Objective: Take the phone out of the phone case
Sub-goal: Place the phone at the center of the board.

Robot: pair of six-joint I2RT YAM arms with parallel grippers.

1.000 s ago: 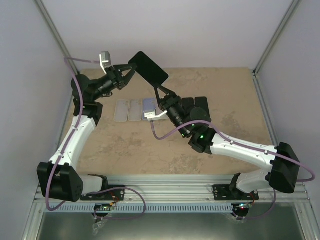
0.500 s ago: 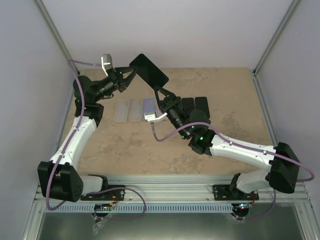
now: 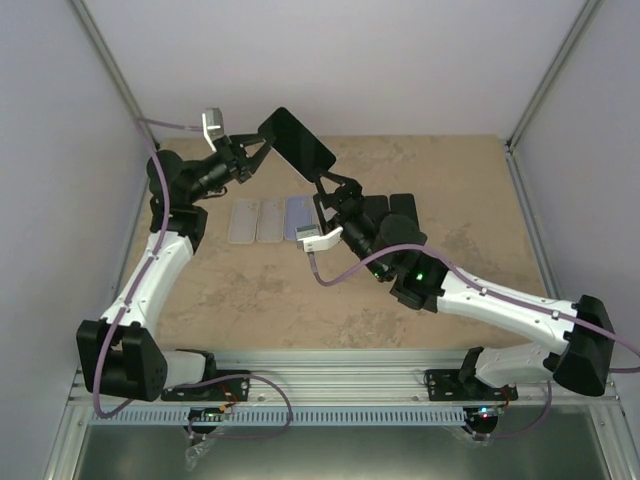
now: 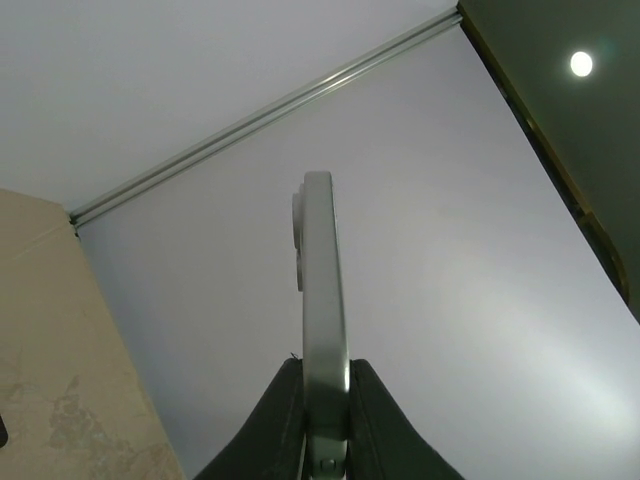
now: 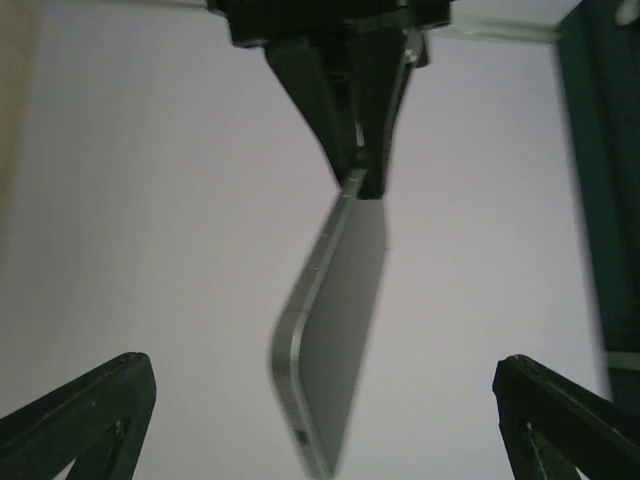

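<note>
Upper centre of the overhead view: the left gripper is clamped tight on one end of the dark phone, holding it aloft above the table. Just below, the right gripper gapes wide, grasping nothing.

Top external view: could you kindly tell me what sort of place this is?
Probably a robot test cell: plain walls with a metal frame post, a stone-patterned tabletop, left arm and right arm bolted to a rail.
</note>
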